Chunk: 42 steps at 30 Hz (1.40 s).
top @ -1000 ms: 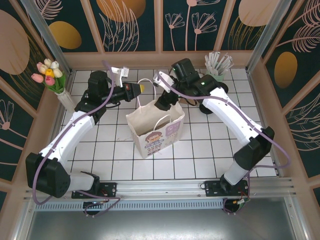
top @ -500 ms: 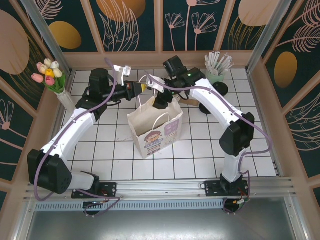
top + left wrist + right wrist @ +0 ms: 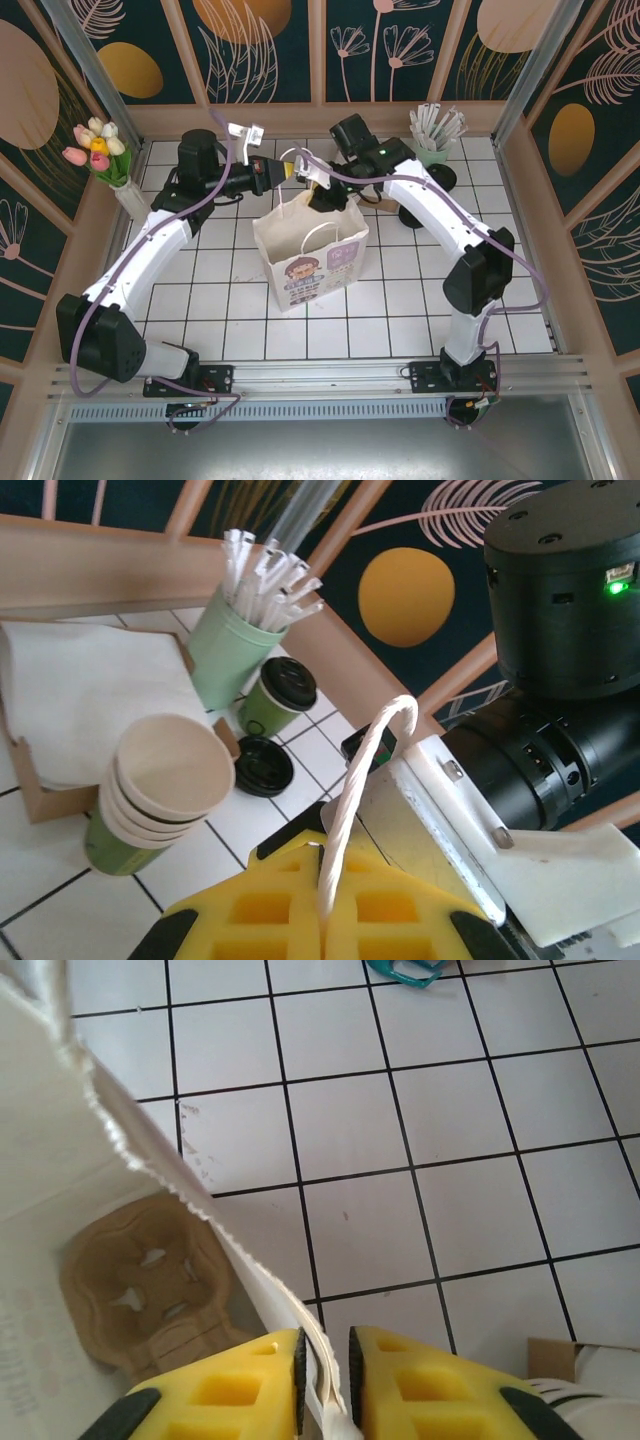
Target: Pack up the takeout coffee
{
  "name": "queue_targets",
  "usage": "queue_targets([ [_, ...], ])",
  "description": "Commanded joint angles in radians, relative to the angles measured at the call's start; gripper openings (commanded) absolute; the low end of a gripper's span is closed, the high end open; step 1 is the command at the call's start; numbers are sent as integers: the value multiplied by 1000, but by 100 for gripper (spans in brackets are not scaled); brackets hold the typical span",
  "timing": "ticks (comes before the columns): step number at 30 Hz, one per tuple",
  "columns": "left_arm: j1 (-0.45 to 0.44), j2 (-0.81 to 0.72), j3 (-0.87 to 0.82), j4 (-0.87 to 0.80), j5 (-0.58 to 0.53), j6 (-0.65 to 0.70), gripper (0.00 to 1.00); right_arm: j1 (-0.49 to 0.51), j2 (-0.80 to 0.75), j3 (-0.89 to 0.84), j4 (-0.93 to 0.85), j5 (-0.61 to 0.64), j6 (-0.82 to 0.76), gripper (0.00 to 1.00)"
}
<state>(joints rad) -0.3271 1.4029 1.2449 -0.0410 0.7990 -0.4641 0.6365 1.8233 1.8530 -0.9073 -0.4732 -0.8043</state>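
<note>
Just beside coffee (image 3: pixel 281 693): straw pot (image 3: pixel 238 652), lid (image 3: pixel 263 768).

Bright, even overhead light, soft short shadows on the white tiled worktop (image 3: pixel 400 290). Close up, the left hand (image 3: pixel 322 925) and the white paper bag (image 3: pixel 120 1150) at its edge blur.

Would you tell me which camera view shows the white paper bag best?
The top external view: the white paper bag stands whole, mouth open. The left wrist view shows its cord handle in the left gripper; the right wrist view, its rim in the right gripper.
</note>
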Motion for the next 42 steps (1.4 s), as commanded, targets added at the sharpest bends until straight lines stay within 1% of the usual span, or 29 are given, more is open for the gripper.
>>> queue_targets([
  [1, -2, 4, 63, 15, 77, -18, 8, 3, -108, -54, 55, -28, 72, 17],
  [2, -1, 0, 69, 4, 65, -10, 9, 3, -120, -60, 64, -21, 103, 15],
  [3, -1, -5, 74, -4, 56, -5, 10, 3, -134, -65, 77, 0, 146, 10],
  [4, 0, -11, 77, -4, 57, -1, 10, 4, -147, -81, 92, 28, 190, 4],
  [5, 0, -16, 77, -4, 60, 1, 12, 7, -162, -102, 106, 56, 228, 0],
  [8, 0, -41, 77, -2, 53, 1, 17, 26, -229, -214, 170, 145, 319, 0],
  [9, -1, -47, 76, -3, 42, -1, 23, 31, -250, -248, 189, 163, 350, 0],
  [12, 0, -68, 71, -4, 3, 1, 38, 45, -291, -305, 226, 183, 451, 0],
  [13, 0, -78, 69, -7, -19, 3, 45, 54, -302, -321, 239, 201, 489, 0],
  [14, 0, -87, 65, -8, -45, 7, 54, 64, -309, -329, 249, 231, 520, 0],
  [15, 0, -100, 58, -12, -87, 11, 69, 77, -315, -338, 259, 286, 560, 0],
  [16, 0, -117, 48, -16, -150, 13, 81, 87, -317, -339, 261, 340, 601, 0],
  [17, 0, -131, 38, -21, -215, 12, 88, 93, -317, -334, 262, 385, 649, 0],
  [18, 0, -150, 28, -31, -309, 9, 96, 97, -316, -326, 257, 440, 714, 0],
  [19, 0, -170, 19, -45, -409, 3, 98, 95, -316, -315, 247, 475, 780, 0],
  [20, 0, -184, 11, -60, -503, -6, 99, 97, -315, -305, 232, 500, 835, 0],
  [22, 0, -200, 24, -158, -783, -46, 99, 102, -316, -286, 191, 521, 952, 0],
  [24, 0, -200, 49, -248, -978, -65, 99, 123, -322, -271, 153, 541, 1043, 0],
  [25, 1, -207, 50, -275, -1056, -76, 99, 138, -328, -269, 138, 562, 1083, 0],
  [27, 2, -229, 30, -289, -1139, -82, 99, 159, -342, -277, 133, 578, 1175, 0],
  [29, 2, -251, 5, -296, -1185, -90, 99, 186, -346, -271, 106, 616, 1262, 0],
  [31, 1, -269, -23, -308, -1216, -106, 99, 226, -346, -270, 87, 702, 1339, 0],
  [35, 2, -284, -85, -324, -1232, -151, 99, 274, -363, -401, 160, 807, 1485, 0],
  [37, 1, -288, -121, -340, -1249, -179, 99, 291, -348, -433, 161, 838, 1515, 0],
  [39, 1, -292, -159, -344, -1254, -210, 99, 305, -313, -408, 131, 850, 1505, 0],
  [42, 1, -287, -218, -339, -1213, -249, 99, 319, -270, -343, 78, 868, 1471, 2],
])
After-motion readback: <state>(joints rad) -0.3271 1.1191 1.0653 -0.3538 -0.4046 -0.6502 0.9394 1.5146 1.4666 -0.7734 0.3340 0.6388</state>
